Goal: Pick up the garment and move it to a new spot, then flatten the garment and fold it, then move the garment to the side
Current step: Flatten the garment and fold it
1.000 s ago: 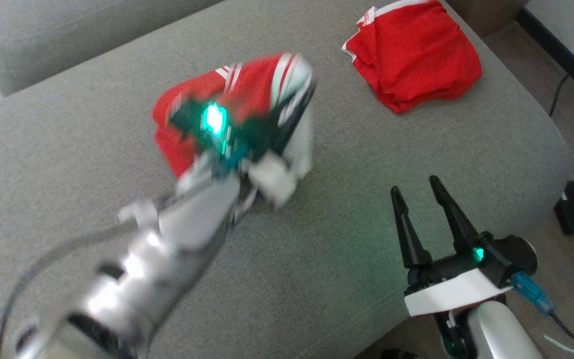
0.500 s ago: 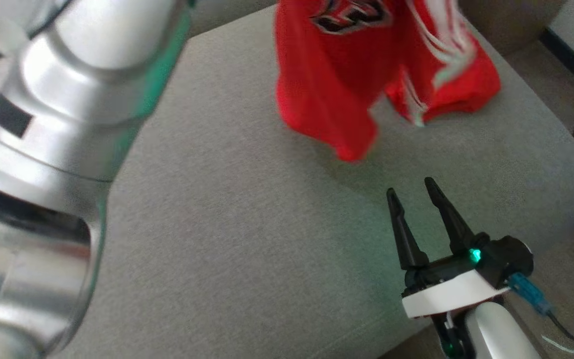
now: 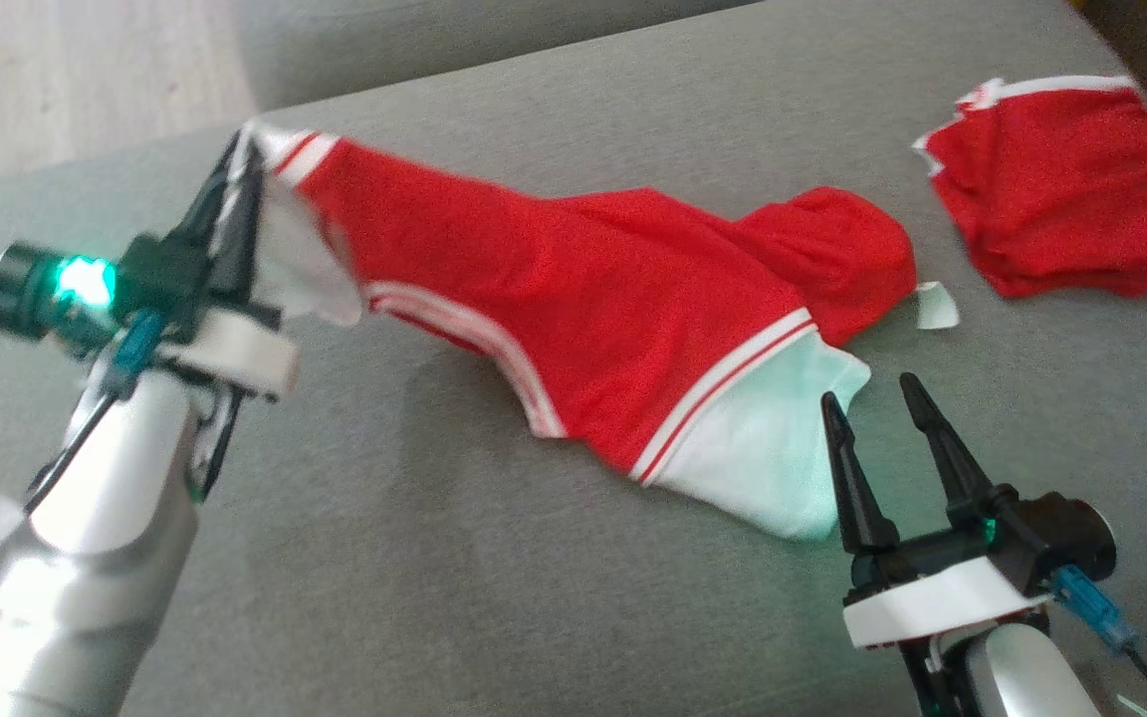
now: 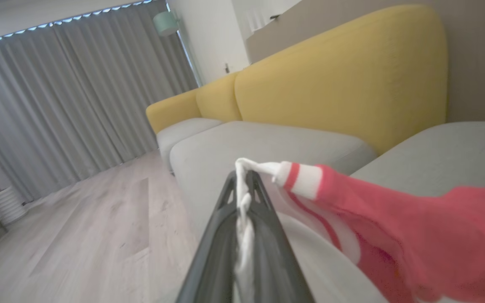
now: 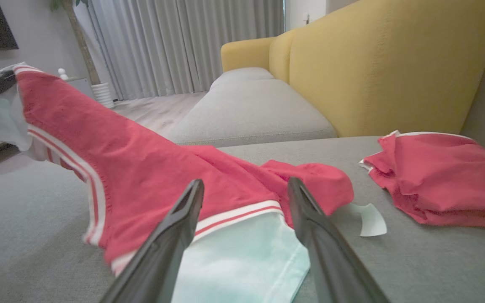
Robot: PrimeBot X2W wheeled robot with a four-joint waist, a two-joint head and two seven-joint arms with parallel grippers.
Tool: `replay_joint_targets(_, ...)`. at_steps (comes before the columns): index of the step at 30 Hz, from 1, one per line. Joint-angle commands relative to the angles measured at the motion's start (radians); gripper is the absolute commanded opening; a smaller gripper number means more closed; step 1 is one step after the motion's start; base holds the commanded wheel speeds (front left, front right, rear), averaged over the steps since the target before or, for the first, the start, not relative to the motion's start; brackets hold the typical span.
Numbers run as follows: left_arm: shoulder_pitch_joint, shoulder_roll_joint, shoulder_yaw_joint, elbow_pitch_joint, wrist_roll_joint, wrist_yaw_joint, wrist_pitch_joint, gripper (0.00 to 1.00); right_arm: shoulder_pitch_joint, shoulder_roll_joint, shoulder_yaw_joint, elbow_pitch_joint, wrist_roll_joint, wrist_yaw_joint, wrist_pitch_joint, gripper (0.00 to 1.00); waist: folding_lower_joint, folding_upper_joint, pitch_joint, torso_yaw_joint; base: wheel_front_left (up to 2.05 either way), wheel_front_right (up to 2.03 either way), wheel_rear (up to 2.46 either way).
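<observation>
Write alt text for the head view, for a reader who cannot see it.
The left gripper pinches a white corner of a red garment stretched across a grey cushion. The right gripper sits open beside its white hem; a second garment lies farther right.

garment [image 3: 583, 289]: red body; white panels at two ends, each bordered with thin red and white stripes
second garment [image 3: 1061, 189]: plain red, with white trim along one edge
tag [image 3: 935, 305]: white
sofa seat [image 3: 434, 558]: grey, fine even weave
sofa back [image 4: 343, 75]: mustard yellow, plain
curtains [image 4: 78, 92]: grey, in vertical pleats
floor [image 4: 78, 235]: pale wood planks
left gripper [image 3: 240, 164]: black fingers, white band, green light
right gripper [image 3: 867, 390]: black fingers, white band, green light, blue plug
</observation>
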Motion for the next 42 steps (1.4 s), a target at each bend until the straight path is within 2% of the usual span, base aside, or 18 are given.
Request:
replay_joint_targets(1, -0.050, 0.045, 0.065, -0.054, 0.001, 0.015, -0.005, 0.00, -0.007, -0.004, 0.016, -0.033, -0.010, -0.005, -0.004, 1.00, 0.0000, 0.0000, 0.028, 0.042, 0.00, 0.00, 0.00)
replay_joint_targets(3, -0.014, 0.059, 0.094, -0.073, 0.011, 0.025, -0.005, 0.00, -0.009, -0.004, 0.012, -0.033, -0.019, -0.005, -0.004, 1.00, 0.0000, 0.0000, 0.038, 0.057, 0.00, 0.00, 0.00)
replay_joint_targets(4, 0.000, 0.060, 0.109, -0.086, 0.013, 0.027, -0.005, 0.09, -0.011, -0.004, 0.009, -0.034, -0.023, -0.005, -0.004, 1.00, 0.0000, 0.0000, 0.042, 0.064, 0.00, 0.00, 0.00)
replay_joint_targets(5, 0.012, 0.059, 0.123, -0.095, 0.013, 0.028, -0.005, 0.47, -0.013, -0.004, 0.006, -0.034, -0.025, -0.005, -0.004, 1.00, 0.0000, 0.0000, 0.044, 0.069, 0.00, 0.00, 0.00)
replay_joint_targets(6, 0.022, 0.056, 0.136, -0.101, 0.015, 0.030, -0.005, 1.00, -0.015, -0.004, 0.004, -0.034, -0.028, -0.005, -0.004, 1.00, 0.0000, 0.0000, 0.045, 0.074, 0.00, 0.00, 0.00)
replay_joint_targets(10, 0.062, 0.035, 0.188, -0.153, 0.025, 0.050, -0.005, 1.00, -0.018, -0.004, -0.002, -0.036, -0.037, -0.005, -0.004, 1.00, 0.0000, 0.0000, 0.046, 0.085, 0.00, 0.00, 0.00)
replay_joint_targets(15, 0.169, -0.045, 0.213, -0.262, 0.021, 0.077, -0.005, 1.00, -0.008, -0.004, -0.022, -0.043, -0.045, -0.005, -0.004, 1.00, 0.0000, 0.0000, 0.042, 0.096, 0.00, 0.00, 0.00)
replay_joint_targets(20, 0.311, -0.161, 0.126, -0.312, -0.010, 0.017, -0.005, 1.00, -0.002, -0.004, -0.040, -0.053, -0.045, -0.005, -0.004, 1.00, 0.0000, 0.0000, 0.046, 0.100, 0.00, 0.00, 0.00)
replay_joint_targets(24, 0.377, -0.230, 0.028, -0.251, -0.039, -0.038, 0.025, 1.00, -0.006, -0.004, -0.046, -0.058, -0.045, -0.005, -0.004, 1.00, 0.0000, 0.0000, 0.057, 0.101, 0.00, 0.00, 0.00)
replay_joint_targets(29, 0.378, -0.271, -0.044, -0.128, -0.122, -0.093, 0.104, 1.00, -0.015, -0.004, -0.039, -0.059, -0.045, -0.005, -0.004, 1.00, 0.0000, 0.0000, 0.072, 0.090, 0.00, 0.00, 0.00)
replay_joint_targets(33, 0.337, -0.278, -0.084, -0.029, -0.164, -0.088, 0.158, 1.00, -0.024, -0.004, -0.028, -0.054, -0.045, -0.005, -0.004, 1.00, 0.0000, 0.0000, 0.080, 0.069, 0.00, 0.00, 0.00)
replay_joint_targets(37, 0.308, -0.279, -0.130, 0.000, -0.234, -0.092, 0.145, 1.00, -0.027, -0.004, -0.030, -0.053, -0.043, -0.005, -0.004, 1.00, 0.0000, 0.0000, 0.080, 0.052, 0.00, 0.00, 0.00)
replay_joint_targets(38, 0.302, -0.279, -0.143, 0.006, -0.245, -0.094, 0.137, 0.64, -0.026, -0.004, -0.031, -0.052, -0.044, -0.005, -0.004, 1.00, 0.0000, 0.0000, 0.078, 0.050, 0.00, 0.00, 0.00)
replay_joint_targets(40, 0.294, -0.280, -0.165, 0.023, -0.270, -0.099, 0.128, 0.00, -0.023, -0.004, -0.034, -0.048, -0.045, -0.005, -0.004, 1.00, 0.0000, 0.0000, 0.073, 0.047, 0.00, 0.00, 0.00)
replay_joint_targets(42, 0.290, -0.280, -0.185, 0.040, -0.290, -0.107, 0.121, 0.00, -0.019, -0.004, -0.035, -0.044, -0.045, -0.005, -0.004, 1.00, 0.0000, 0.0000, 0.064, 0.047, 0.00, 0.00, 0.00)
